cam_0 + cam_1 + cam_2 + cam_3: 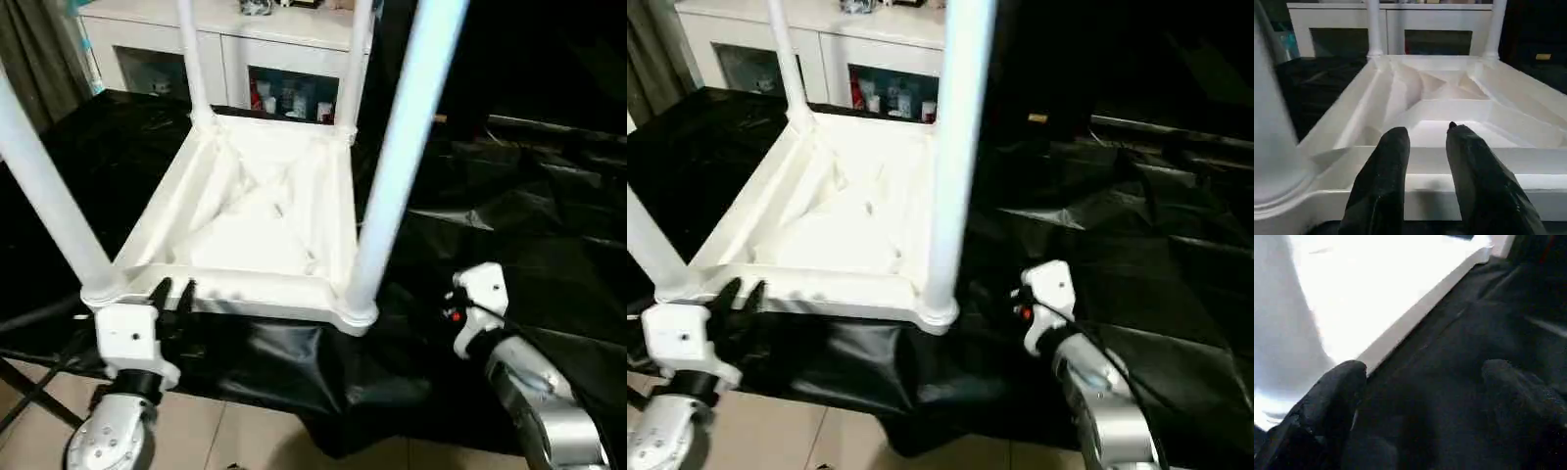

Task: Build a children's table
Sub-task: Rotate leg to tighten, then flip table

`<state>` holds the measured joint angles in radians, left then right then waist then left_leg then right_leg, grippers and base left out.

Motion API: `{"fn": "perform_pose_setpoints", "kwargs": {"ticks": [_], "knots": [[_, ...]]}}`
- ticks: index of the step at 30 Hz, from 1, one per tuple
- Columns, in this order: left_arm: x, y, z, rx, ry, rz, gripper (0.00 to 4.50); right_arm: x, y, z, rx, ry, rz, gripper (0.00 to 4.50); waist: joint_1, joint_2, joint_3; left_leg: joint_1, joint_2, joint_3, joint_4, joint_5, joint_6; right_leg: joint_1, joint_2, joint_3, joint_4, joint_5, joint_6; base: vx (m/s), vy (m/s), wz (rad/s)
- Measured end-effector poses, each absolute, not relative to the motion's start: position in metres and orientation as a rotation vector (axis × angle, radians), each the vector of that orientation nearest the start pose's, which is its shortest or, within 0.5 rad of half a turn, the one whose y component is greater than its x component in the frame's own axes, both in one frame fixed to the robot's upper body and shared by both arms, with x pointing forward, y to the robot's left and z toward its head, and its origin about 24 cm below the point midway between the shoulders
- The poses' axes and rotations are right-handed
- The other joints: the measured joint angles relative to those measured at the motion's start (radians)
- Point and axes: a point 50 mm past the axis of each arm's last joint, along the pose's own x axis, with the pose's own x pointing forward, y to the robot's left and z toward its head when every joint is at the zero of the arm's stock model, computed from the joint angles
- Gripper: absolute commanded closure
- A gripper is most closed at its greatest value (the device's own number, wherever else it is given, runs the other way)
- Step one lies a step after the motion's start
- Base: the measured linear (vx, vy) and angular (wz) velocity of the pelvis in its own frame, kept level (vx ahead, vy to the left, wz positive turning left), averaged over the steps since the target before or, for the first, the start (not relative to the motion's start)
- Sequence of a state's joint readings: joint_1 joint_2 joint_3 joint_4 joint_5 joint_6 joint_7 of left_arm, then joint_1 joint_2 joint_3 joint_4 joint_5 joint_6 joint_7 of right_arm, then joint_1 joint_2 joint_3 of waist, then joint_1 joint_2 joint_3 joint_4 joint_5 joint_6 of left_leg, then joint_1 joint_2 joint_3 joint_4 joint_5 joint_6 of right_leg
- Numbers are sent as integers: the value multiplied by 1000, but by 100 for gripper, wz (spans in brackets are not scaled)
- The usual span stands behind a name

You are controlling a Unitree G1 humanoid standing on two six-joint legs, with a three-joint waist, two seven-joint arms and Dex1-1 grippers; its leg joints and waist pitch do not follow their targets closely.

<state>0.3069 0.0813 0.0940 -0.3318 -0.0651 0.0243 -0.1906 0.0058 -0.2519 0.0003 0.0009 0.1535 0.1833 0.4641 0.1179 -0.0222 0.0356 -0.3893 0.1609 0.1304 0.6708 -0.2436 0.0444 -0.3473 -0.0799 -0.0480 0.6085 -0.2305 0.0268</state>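
We see the table (257,211) upside down on the black cloth (549,235), its ribbed underside facing up and all four legs standing upright from its corners. One near leg (402,157) rises from the corner closest to our right arm, another near leg (44,191) from the corner closest to our left arm, and two far legs (193,59) stand on the table's cabinet side. The cabinet (235,39) sits just beyond the table.

Our left gripper (172,294) is at the table's near rim, beside the left near leg; its fingers (1383,181) stand a little apart with nothing between them, tips just over the rim. Our right gripper (1420,396) sits over the cloth, just beside the table's right near corner, its fingers (1334,399) spread wide and empty.
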Motion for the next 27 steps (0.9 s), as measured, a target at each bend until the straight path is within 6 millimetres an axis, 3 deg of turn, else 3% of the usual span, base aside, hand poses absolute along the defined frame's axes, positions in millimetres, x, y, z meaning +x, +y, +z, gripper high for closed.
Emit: {"fn": "perform_pose_setpoints", "kwargs": {"ticks": [1,2,3,4,5,6,8,10,11,13,14,15,16,17,18,19,20,21,23,27], "knots": [[191,189,54,56,-11,-45,298,246,-177,29,-53,210,448,33,-3,3,0,-9,1,-11,0,1,-6,1,-16,3,0,0,14,30,223,-13],[191,189,54,61,-12,-44,298,245,-177,29,-55,211,444,33,-8,8,-1,-9,-1,-2,-5,8,-24,2,-22,11,-3,0,16,-9,229,6],[191,191,55,71,-14,-43,298,246,-178,29,-57,210,442,33,-24,5,1,1,-12,11,-12,11,-31,-2,-28,18,-6,-4,7,-9,229,6],[191,193,56,95,-15,-42,298,246,-176,29,-53,208,446,33,-53,9,5,2,-23,17,-16,9,-27,-4,-31,14,10,-24,-45,-7,246,12],[191,195,57,110,-19,-38,298,246,-171,28,-42,207,457,33,-66,10,6,1,-30,21,-16,7,-19,-14,-28,1,39,-38,-71,9,226,1],[191,197,58,121,-28,-36,298,246,-169,27,-36,207,462,33,-73,7,4,-1,-33,24,-13,6,-13,-18,-12,-6,55,-38,-71,9,226,1],[193,195,60,121,-45,-39,298,246,-171,29,-35,194,442,33,-83,0,-1,-14,-48,28,-13,12,-15,-13,26,-10,36,-31,-64,-33,133,-1],[192,194,60,116,-43,-37,298,247,-173,29,-13,183,404,33,-94,5,3,-16,-48,28,-21,19,-18,-11,37,-17,52,-34,-61,-59,81,1],[192,194,60,115,-43,-37,298,247,-172,29,-6,181,400,33,-97,4,2,-16,-46,24,-28,24,-16,-14,38,-17,78,-43,-48,-94,-4,1],[192,195,60,110,-44,-32,298,247,-174,30,-4,178,395,33,-93,2,1,-19,-30,14,-45,43,-28,-12,38,-17,109,-58,-33,-98,-45,2],[192,195,60,105,-44,-27,298,247,-174,30,-5,177,394,33,-89,-1,0,-20,-24,13,-51,48,-35,-4,31,-14,94,-59,-34,-116,-144,-3],[191,194,59,98,-43,-22,298,247,-175,30,-8,175,394,33,-88,-8,-3,-24,-23,14,-55,53,-43,10,18,-7,59,-60,-36,-116,-144,-3],[192,194,59,93,-41,-19,298,247,-177,31,-16,175,392,33,-82,-22,-7,-30,-20,13,-54,58,-52,12,10,-6,41,-58,7,-119,-183,-10],[191,193,58,84,-37,-14,298,246,-181,31,-26,181,392,33,-77,-24,-6,-29,-20,10,-48,46,-59,1,6,-15,40,-55,1,-124,-161,-23],[191,191,57,77,-35,-20,298,246,-186,31,-43,190,394,33,-69,-29,-1,-28,-16,9,-28,21,-52,-7,2,-21,39,-54,0,-124,-161,-23],[191,191,57,78,-34,-19,298,246,-191,32,-51,194,402,33,-61,-18,-6,-21,-15,-6,-18,19,-52,-10,2,-29,40,-54,-1,-39,-97,-37],[192,192,58,86,-41,-15,298,244,-194,32,-50,203,421,33,-62,-11,-9,-7,-12,-10,-41,35,-80,-17,3,-40,40,-52,-3,-8,-74,-22],[195,193,61,95,-53,-12,298,241,-196,30,-50,221,444,33,-65,-9,-9,-6,-8,-7,-52,40,-90,-19,5,-43,38,-49,-8,-8,-74,-22],[195,202,62,119,-54,32,298,234,-196,27,-52,257,524,33,-68,-20,-3,-1,-4,-1,-62,41,-92,-19,7,-43,34,-35,-20,-47,-63,-1],[197,222,58,118,-5,136,293,230,-190,40,-6,233,672,16,-68,-11,2,4,-1,0,-63,41,-92,-15,7,-46,29,-30,-23,-9,-13,0]]}}
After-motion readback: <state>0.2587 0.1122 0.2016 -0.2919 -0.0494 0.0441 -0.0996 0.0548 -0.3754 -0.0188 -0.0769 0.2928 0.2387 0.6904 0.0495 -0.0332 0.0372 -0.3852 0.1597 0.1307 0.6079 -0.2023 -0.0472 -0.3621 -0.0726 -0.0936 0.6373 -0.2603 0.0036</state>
